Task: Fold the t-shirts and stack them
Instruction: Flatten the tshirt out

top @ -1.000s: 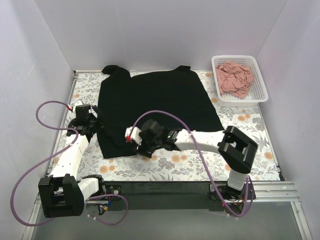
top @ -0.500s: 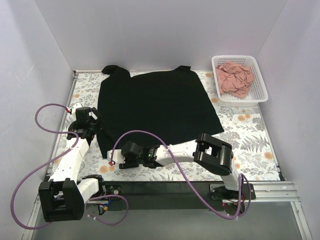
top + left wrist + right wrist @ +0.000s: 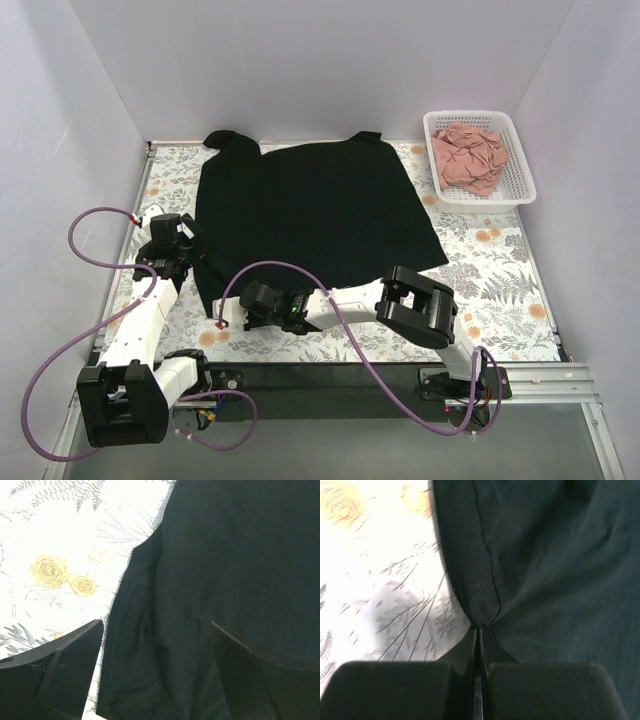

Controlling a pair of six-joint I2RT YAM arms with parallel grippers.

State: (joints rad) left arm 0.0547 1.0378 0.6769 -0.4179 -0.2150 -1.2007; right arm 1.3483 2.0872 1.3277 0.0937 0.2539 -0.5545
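My right jaws are pressed fully shut, pinching the near-left hem corner of the large plain black cotton t-shirt point(image 3: 315, 215). In the right wrist view the cloth puckers right at the tips, so I'd call that a real grip.

From that pinch the whole shirt runs away from me and off to the right. Its long axis goes left to right, with the sleeves up at the far edge of the flowery surface point(image 3: 480, 290). So I reckon any fold has to carry this corner forward over the body.

My left jaws are wide open with nothing in them. They hang over the shirt's left edge, one finger above bare surface and the other above cloth. That arm is the nearer one to the left side.

The small dusty-pink t-shirt point(image 3: 468, 158) is crumpled in the white plastic lattice basket point(image 3: 520, 160), well apart at the far right.

What I can't make out:
- whether I've got one layer or two
- the corner itself, under my fingers
- whether the left jaws touch the fabric

My right arm also covers part of the near hem from above.
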